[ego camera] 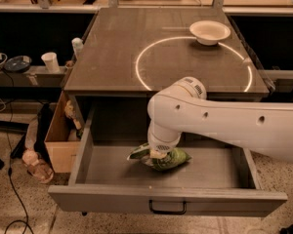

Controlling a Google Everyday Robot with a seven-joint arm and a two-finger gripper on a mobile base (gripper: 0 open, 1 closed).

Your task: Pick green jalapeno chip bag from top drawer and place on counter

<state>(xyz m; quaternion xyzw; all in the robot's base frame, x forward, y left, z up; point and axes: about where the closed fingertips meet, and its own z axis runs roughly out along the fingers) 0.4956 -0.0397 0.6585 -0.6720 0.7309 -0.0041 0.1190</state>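
Observation:
The green jalapeno chip bag lies crinkled on the floor of the open top drawer, near its middle. My white arm reaches in from the right and bends down into the drawer. My gripper is right on top of the bag's left half and touches it; the wrist hides a small part of it. The counter with its white circle line is behind the drawer, above it.
A white bowl sits on the counter at the back right, on the circle line. A brown cardboard box stands on the floor left of the drawer. The drawer's front panel with a dark handle faces me. A cup stands on a shelf at left.

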